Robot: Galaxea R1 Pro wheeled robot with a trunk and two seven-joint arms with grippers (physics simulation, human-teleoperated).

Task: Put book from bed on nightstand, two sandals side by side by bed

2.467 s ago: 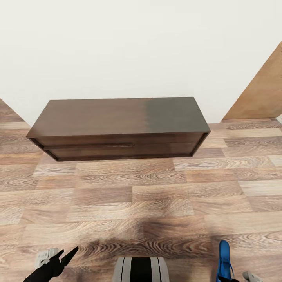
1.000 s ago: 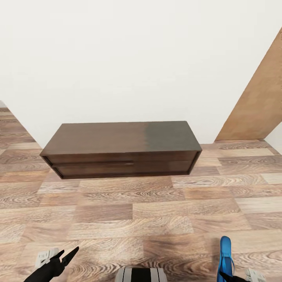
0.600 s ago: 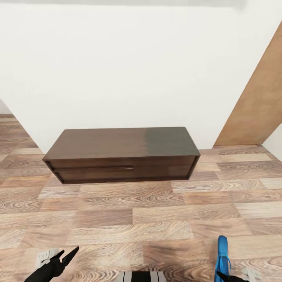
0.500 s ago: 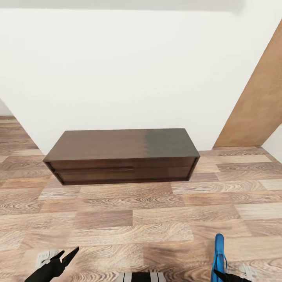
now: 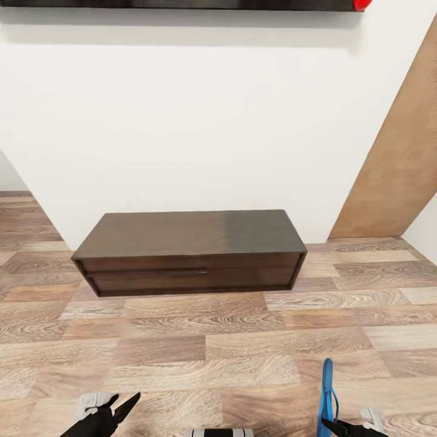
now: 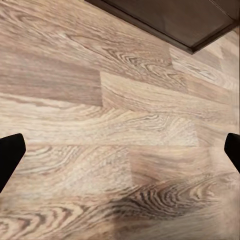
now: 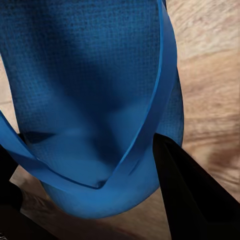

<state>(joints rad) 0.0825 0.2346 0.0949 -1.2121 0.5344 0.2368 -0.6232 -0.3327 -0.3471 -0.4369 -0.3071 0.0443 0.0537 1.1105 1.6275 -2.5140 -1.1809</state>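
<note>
text: none legible | labels: none | brands: none | numbers: none | signs: none

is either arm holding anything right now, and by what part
The right gripper holds a blue sandal by its rounded end, near the straps. The left gripper is open and holds nothing.

Wood-grain plank floor (image 5: 212, 340) all around, streaky brown with a dull sheen. The low cabinet (image 5: 191, 252) is dark wood, smooth, faintly satin on top. Plain matt white wall (image 5: 182, 121). The sandal (image 7: 95, 100) looks rubbery, finely textured blue; the fingers (image 7: 190, 195) holding it are matt black.
</note>
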